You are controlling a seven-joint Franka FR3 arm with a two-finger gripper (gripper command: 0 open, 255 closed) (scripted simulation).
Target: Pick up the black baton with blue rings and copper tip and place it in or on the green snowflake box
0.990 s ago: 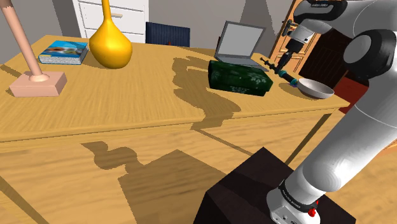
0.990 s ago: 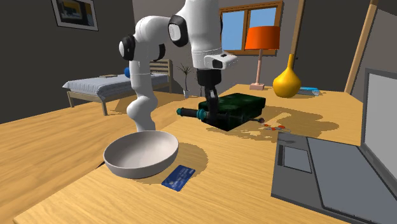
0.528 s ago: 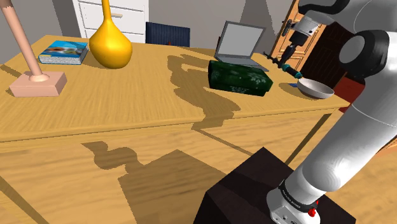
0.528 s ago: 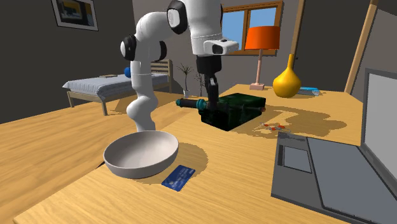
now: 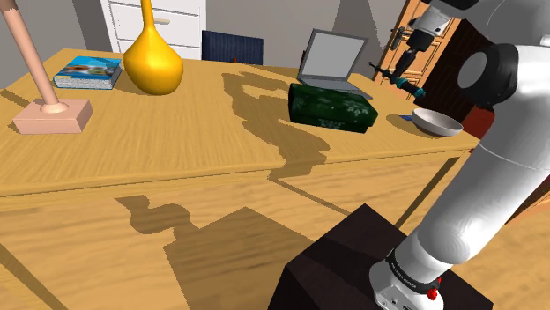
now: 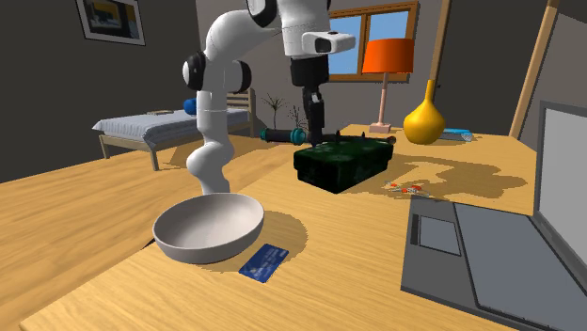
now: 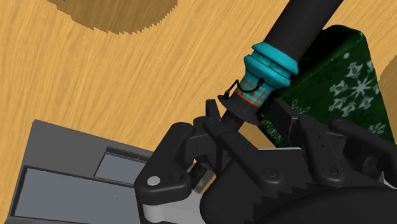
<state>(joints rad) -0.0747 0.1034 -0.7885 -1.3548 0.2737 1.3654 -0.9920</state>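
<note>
Currently the fingers (image 6: 315, 120) are clamped on the black baton (image 6: 277, 135), just beside its teal collar (image 7: 268, 66). The baton hangs level in the air, clear of the desk (image 6: 113, 216) and close by the green snowflake box (image 6: 343, 162). Judgement: a stiff, light rod. The smooth shaft may pivot, so a mid-length hold across the narrow section suits best.

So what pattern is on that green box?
Pale snowflakes on the dark green box, clearest in wrist view.
</note>
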